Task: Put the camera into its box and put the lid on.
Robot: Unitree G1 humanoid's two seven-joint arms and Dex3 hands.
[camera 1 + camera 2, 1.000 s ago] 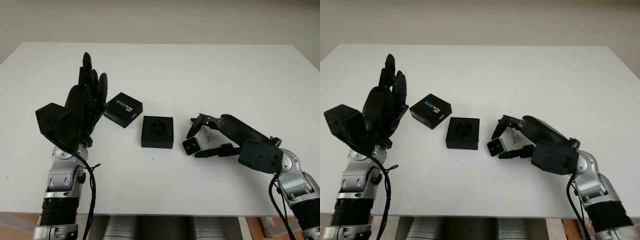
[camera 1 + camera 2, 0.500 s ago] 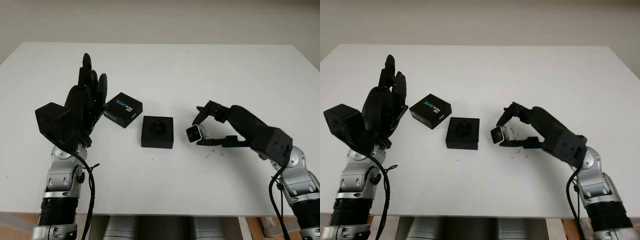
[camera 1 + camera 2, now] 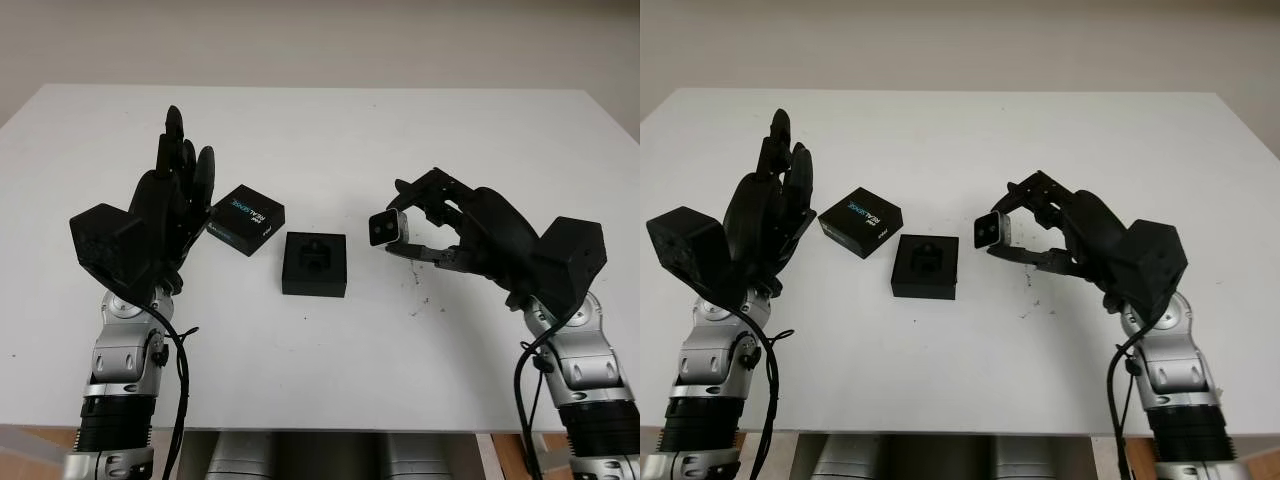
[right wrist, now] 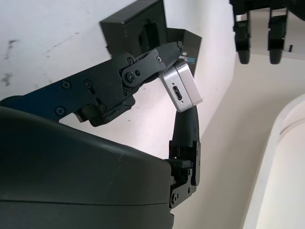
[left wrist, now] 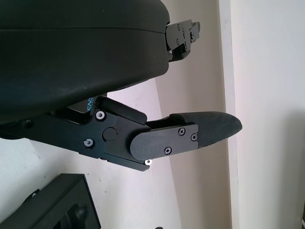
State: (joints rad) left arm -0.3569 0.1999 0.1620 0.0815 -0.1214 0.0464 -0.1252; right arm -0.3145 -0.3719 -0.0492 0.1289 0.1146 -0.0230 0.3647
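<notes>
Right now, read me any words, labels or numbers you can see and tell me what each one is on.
Lid: white and blue print across its top, too small to read.
Left hand: none.
Camera, held in the right hand: no text legible.
Box: none.

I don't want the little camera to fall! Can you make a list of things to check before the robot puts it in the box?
1. Right hand grips the camera: ok.
2. Camera lifted off the table: ok.
3. Box open, its insert uncovered: ok.
4. Camera directly above the box: not ok, it is off to one side.
5. Lid beside the box, out of the way: ok.
6. Left hand open, raised beside the lid: ok.
</notes>
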